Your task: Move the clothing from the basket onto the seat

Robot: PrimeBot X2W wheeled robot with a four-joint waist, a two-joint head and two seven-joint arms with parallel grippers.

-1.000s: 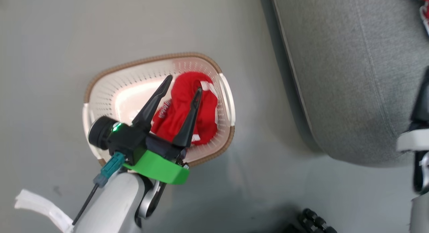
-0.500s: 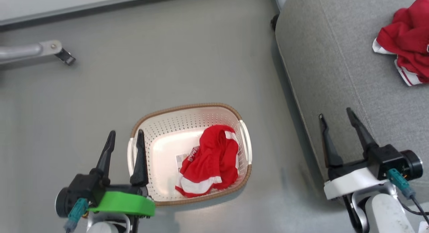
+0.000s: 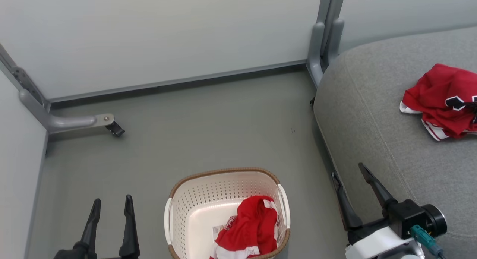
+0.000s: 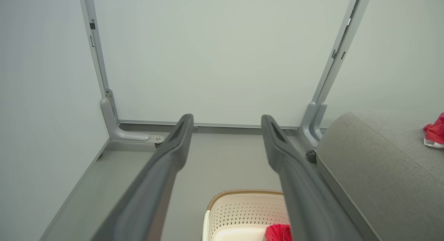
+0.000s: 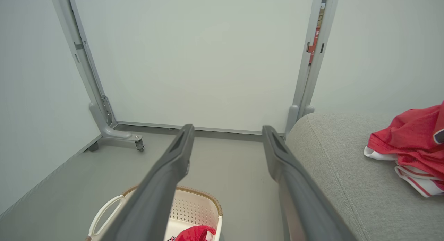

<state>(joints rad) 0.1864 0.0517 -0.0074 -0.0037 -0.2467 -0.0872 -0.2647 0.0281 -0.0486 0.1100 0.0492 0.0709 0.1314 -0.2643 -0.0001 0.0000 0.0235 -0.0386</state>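
One crumpled red garment [image 3: 249, 229] of soft fabric with white trim lies in the small cream perforated plastic basket [image 3: 208, 199] with a brown woven-look rim, bunched against its right wall toward the near right corner; the left half of the basket bottom has no cloth on it. A second red garment [image 3: 443, 98], white-striped with dark lettering, already lies on the large grey upholstered sofa seat [image 3: 380, 147], toward its far right — roughly half done by my read. Both arms are low, nothing in either: left gripper [image 3: 112, 200] over the grey floor [image 3: 208, 132] just left of the basket, two long dark fingers spread apart; right gripper [image 3: 347, 170] by the seat edge facing the basket, fingers spread just as wide. Handling: cloth looks light and limp, no stiffness — expect it to drape and trail when lifted, not much slip. Best hold is the raised fold at the top of the heap, pinched deep enough to catch several layers; a hem-only grab would likely leave it dangling over the rim. Risk: basket is light plastic, so a fingertip snagging a perforation or the wall could drag or tip it. Heap lies on the right gripper's side.
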